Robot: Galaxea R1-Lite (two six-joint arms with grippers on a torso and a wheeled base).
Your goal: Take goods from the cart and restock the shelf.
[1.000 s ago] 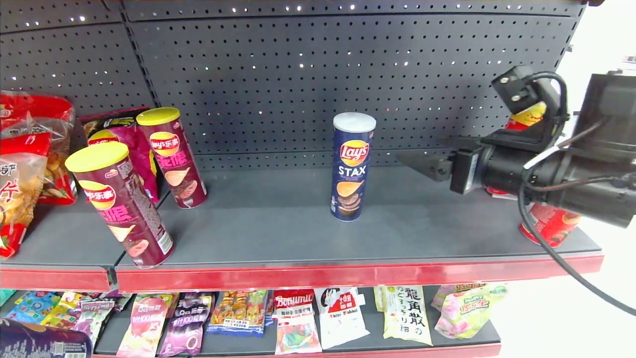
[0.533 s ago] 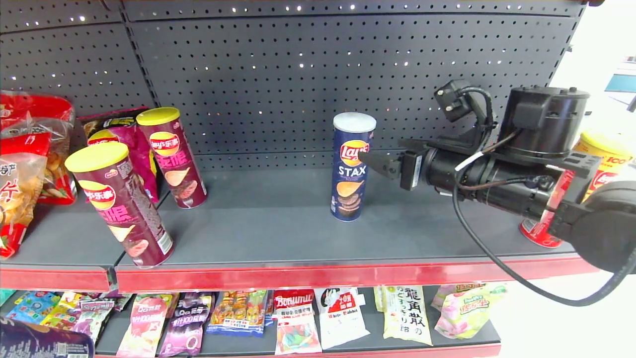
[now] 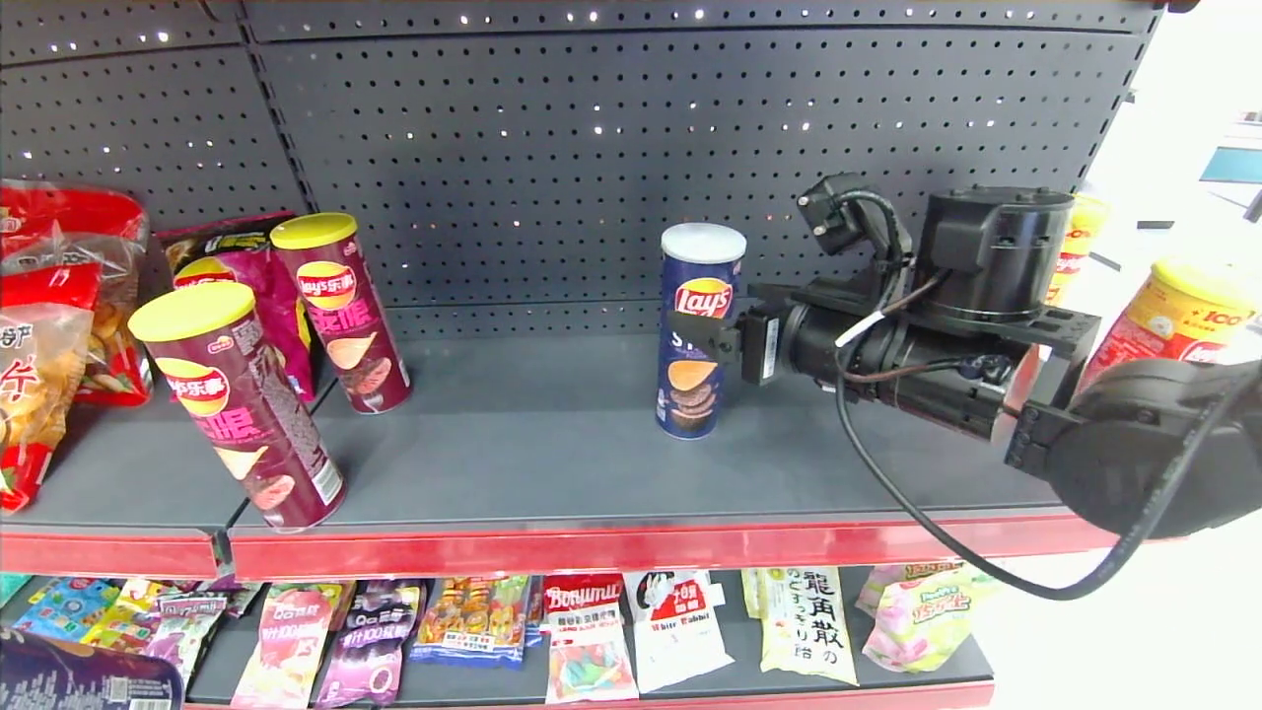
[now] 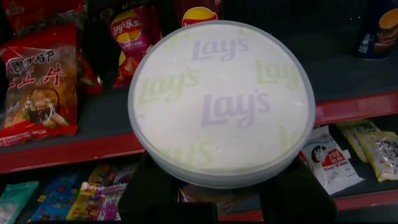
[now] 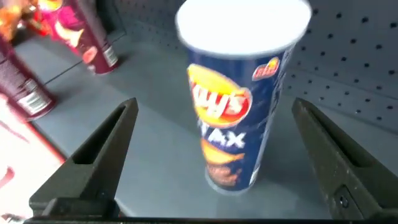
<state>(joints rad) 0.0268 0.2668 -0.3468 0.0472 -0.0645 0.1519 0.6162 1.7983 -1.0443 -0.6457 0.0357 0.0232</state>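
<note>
Two maroon cans (image 3: pixel 242 404) with yellow lids stand on the upper shelf (image 3: pixel 552 473) in my head view, a purple bag (image 3: pixel 232 266) behind them and red snack bags (image 3: pixel 49 325) at the far left. Mid-shelf stands the blue can (image 3: pixel 690 390), upright on its base, long axis vertical, grey lid up, label facing me. My right gripper (image 3: pixel 702 330) reaches in from the right at label height, one finger crossing in front of the can. Red cans (image 3: pixel 1173 316) with yellow lids sit past the arm at the shelf's right end. The lower shelf (image 3: pixel 946 671) carries a row of flat snack packets (image 3: pixel 592 631).

On my left wrist view, the pale-lidded can (image 4: pixel 221 102) is seen end on, its lid turned to the camera and its long axis running straight away from the lens. The left gripper (image 4: pixel 224 199) is clamped on its body, dark fingers (image 4: pixel 168 193) showing just below the lid rim. Beyond it lie the shelf's red edge and a red bag of snacks.

On my right wrist view, the right gripper's fingers (image 5: pixel 93 162) are spread wide, the blue can standing upright between them with a gap on either side, so nothing is gripped. It rests on the grey shelf close to the pegboard back (image 5: pixel 360 50).
</note>
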